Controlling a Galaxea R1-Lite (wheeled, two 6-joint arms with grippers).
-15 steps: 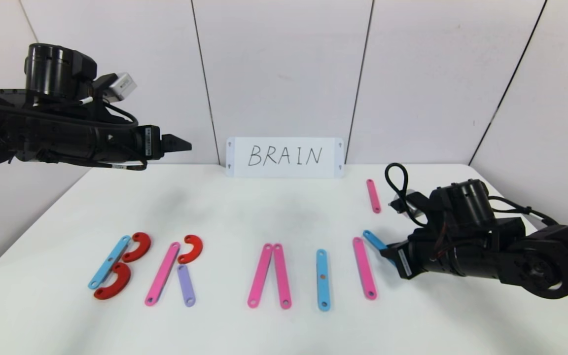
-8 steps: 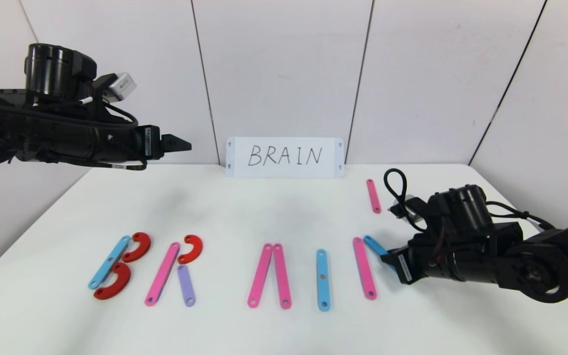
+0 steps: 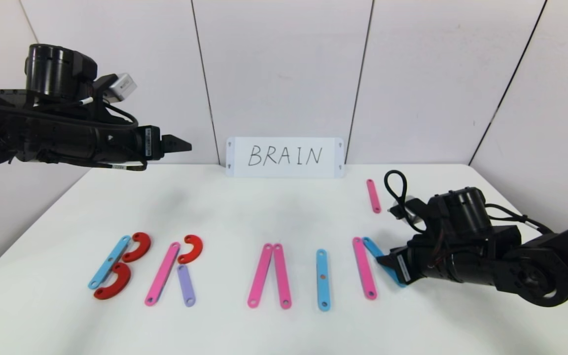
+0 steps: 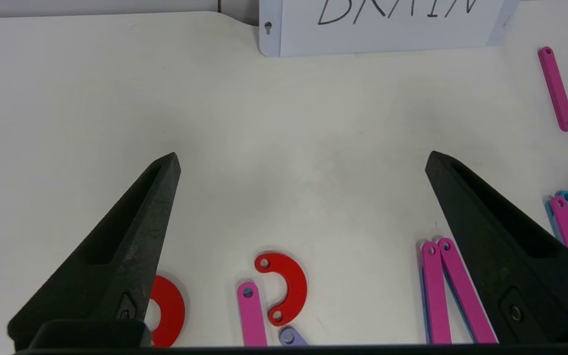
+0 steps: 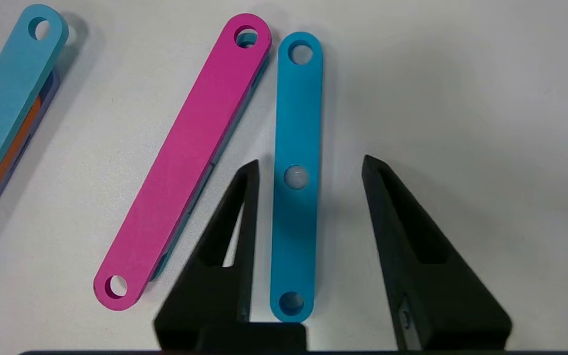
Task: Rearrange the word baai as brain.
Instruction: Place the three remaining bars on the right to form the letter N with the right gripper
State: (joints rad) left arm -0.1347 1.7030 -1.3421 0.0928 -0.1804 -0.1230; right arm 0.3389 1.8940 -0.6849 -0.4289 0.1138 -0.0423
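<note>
- Head view: I see the word [image 3: 234, 268] laid out across the front of the white table [image 3: 274, 217]. From my left it reads a B of a blue strip [image 3: 109, 262] with two red half-rings [image 3: 137, 246], an R of a pink strip [image 3: 162, 273], one red half-ring and a short purple strip [image 3: 185, 285], then two pink strips [image 3: 270, 275] meeting at their far ends, then a single blue upright [image 3: 322, 279].
- Head view: on the right, a pink strip [image 3: 364, 267] lies with a blue diagonal strip [image 3: 373, 249] touching it near its far end. The right gripper [image 3: 383, 260] sits low at that diagonal. A spare pink strip [image 3: 373, 195] lies farther back, and the white card [image 3: 285, 157] reading BRAIN stands at the rear.
- Head view: the left gripper [image 3: 185, 145] is held high over the table's far left, away from every piece.
- Left wrist view: the left gripper [image 4: 302, 162] has its fingers spread wide with nothing between them; bare table lies beneath.
- Right wrist view: the right gripper [image 5: 308, 165] straddles the blue diagonal strip [image 5: 296, 177], which lies flat on the table. Its fingers are parted, with a gap showing on each side of the strip, so it is not pinched. The pink strip [image 5: 185, 158] lies just beside it.
</note>
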